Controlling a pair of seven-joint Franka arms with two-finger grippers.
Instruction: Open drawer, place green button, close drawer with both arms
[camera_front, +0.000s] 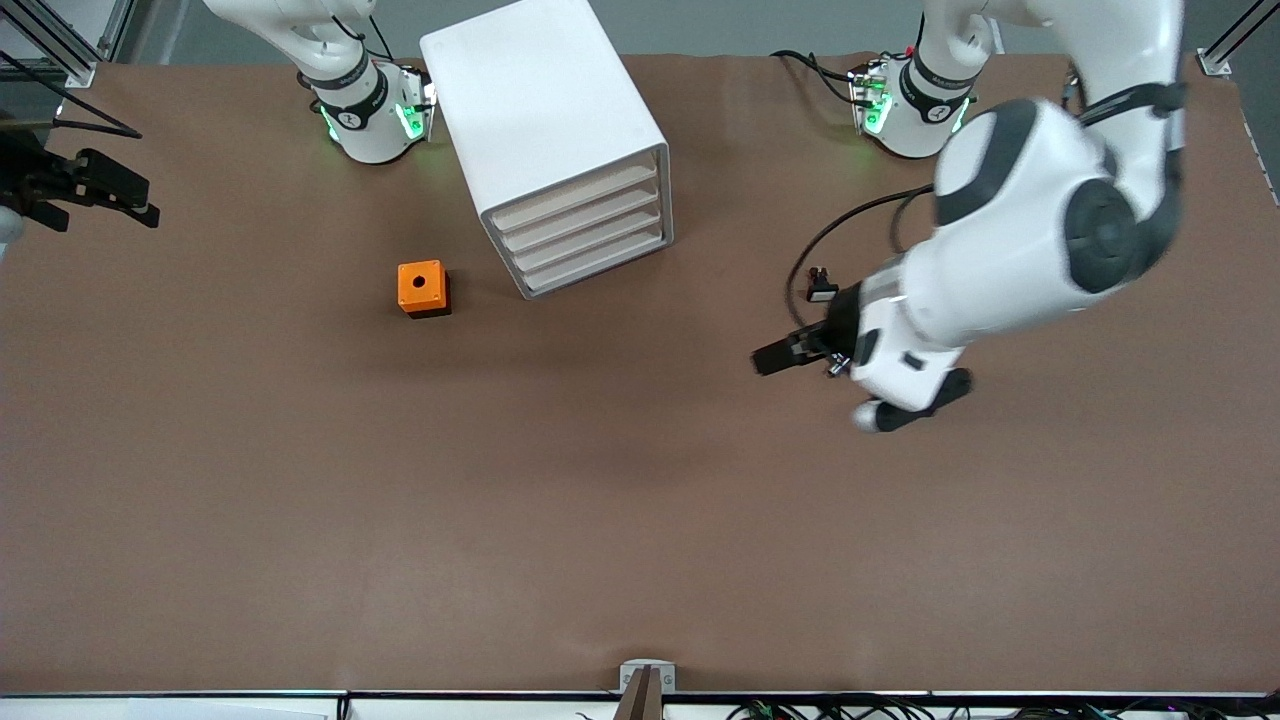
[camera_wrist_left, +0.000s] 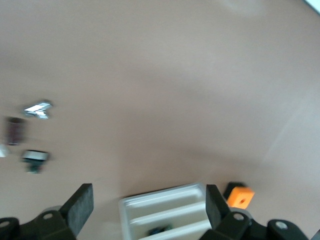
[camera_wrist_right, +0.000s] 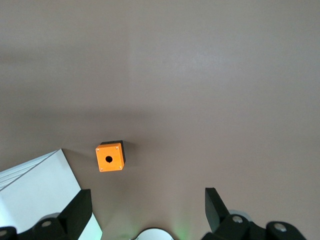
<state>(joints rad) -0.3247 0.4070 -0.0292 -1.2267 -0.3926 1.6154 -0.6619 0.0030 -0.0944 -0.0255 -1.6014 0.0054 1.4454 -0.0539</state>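
The white cabinet (camera_front: 545, 120) stands between the arm bases, and all four drawers (camera_front: 580, 225) look shut. In the left wrist view the cabinet (camera_wrist_left: 165, 210) shows a small dark greenish shape (camera_wrist_left: 159, 231) at one drawer front; I cannot tell if it is the button. My left gripper (camera_front: 765, 360) is open and empty, high over the table toward the left arm's end; it also shows in its wrist view (camera_wrist_left: 147, 200). My right gripper (camera_front: 152, 205) is open and empty over the right arm's end of the table; it also shows in its wrist view (camera_wrist_right: 147, 205).
An orange box with a hole (camera_front: 423, 288) sits beside the cabinet toward the right arm's end; it also shows in both wrist views (camera_wrist_left: 239, 196) (camera_wrist_right: 110, 157). A black piece with a white face (camera_front: 820, 285) lies close by the left gripper. A few small parts (camera_wrist_left: 37, 109) lie beside it.
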